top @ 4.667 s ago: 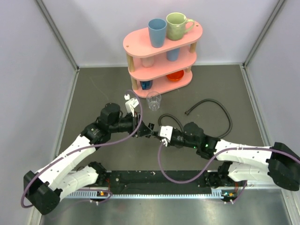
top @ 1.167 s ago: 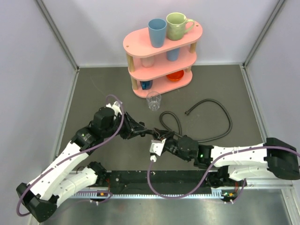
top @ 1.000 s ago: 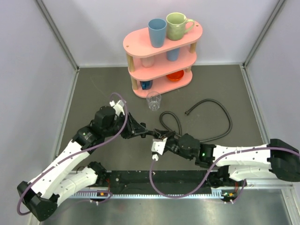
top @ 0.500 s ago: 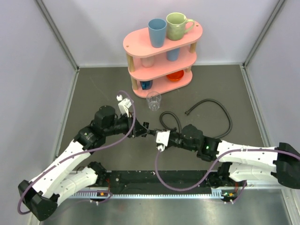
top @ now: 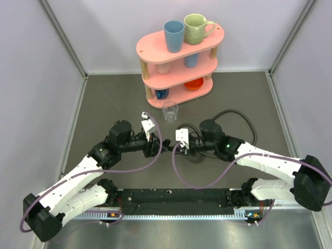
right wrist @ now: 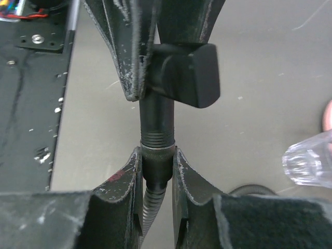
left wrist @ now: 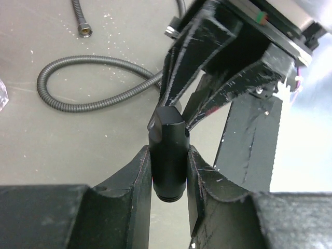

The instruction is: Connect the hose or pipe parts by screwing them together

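My left gripper point(left wrist: 168, 155) is shut on a short black pipe fitting point(left wrist: 168, 148), held level above the table. A dark corrugated hose point(left wrist: 93, 65) lies looped on the table, and its end nut point(right wrist: 157, 158) is clamped in my shut right gripper point(right wrist: 157, 161). The fitting's threaded end point(right wrist: 157, 136) meets the nut, with some thread showing. From above, the left gripper point(top: 157, 147) and right gripper point(top: 174, 147) face each other at mid-table. The hose point(top: 232, 111) trails off to the right, and its free end fitting point(left wrist: 84, 31) rests on the table.
A clear glass point(top: 169, 111) stands just beyond the grippers, in front of a pink three-tier shelf point(top: 207, 37) holding cups and bowls. Purple cables hang from both wrists. A black rail point(top: 176, 197) runs along the near edge.
Both wrists have rolled while staying shut on their parts. The right arm has swung toward the back of the table, while the hose on the table has stayed where it was. The joint has stayed nearly in place.
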`<state>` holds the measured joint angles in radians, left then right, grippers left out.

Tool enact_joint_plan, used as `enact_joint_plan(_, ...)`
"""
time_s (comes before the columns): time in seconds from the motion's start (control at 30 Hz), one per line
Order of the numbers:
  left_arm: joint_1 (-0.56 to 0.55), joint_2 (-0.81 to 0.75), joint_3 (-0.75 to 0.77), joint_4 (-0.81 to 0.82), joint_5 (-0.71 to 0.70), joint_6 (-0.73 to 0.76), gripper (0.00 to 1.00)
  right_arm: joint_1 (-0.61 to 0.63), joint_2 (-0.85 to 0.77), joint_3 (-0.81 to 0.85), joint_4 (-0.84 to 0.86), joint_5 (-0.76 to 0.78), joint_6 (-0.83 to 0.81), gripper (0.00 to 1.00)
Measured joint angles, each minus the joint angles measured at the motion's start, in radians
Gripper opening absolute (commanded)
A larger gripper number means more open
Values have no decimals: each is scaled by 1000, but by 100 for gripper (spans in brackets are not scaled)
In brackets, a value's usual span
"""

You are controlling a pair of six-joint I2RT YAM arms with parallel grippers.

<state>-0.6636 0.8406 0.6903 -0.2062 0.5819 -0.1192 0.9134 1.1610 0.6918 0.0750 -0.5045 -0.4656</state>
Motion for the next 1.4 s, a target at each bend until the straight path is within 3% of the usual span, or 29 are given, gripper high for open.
enact_joint_plan(0.17, -47, 8, -26, 18, 18, 160, 0, -52, 64, 59, -123, -158, 32, 0)
enact_joint_plan(0.4, -68, 36, -31, 16, 72, 316, 0, -80, 123, 96, -210, -256, 77, 0)
enact_joint_plan(0.47, -69, 45, -32, 20, 76, 330, 0, -91, 130, 100, -218, -269, 95, 8)
enact_joint_plan(0.53, -69, 48, -32, 27, 68, 327, 0, -92, 130, 101, -220, -262, 108, 29)
enact_joint_plan(0.63, -74, 45, -32, 39, 30, 280, 0, -92, 107, 95, -200, -222, 150, 42)
enact_joint_plan(0.7, -84, 39, -32, 34, -31, 185, 0, -92, 53, 84, -138, -196, 180, 51)
enact_joint_plan(0.9, -88, -28, -27, 13, -229, -150, 0, -87, -158, -7, -2, -117, 235, 60)
enact_joint_plan(1.0, -88, -51, -4, -16, -302, -344, 0, -43, -223, -83, 62, -5, 222, 63)
enact_joint_plan(1.23, -88, -62, 52, -119, -372, -784, 0, 217, -279, -262, 263, 378, 15, 67)
enact_joint_plan(1.4, -88, -93, 52, -151, -368, -999, 0, 292, -260, -285, 390, 552, -121, 67)
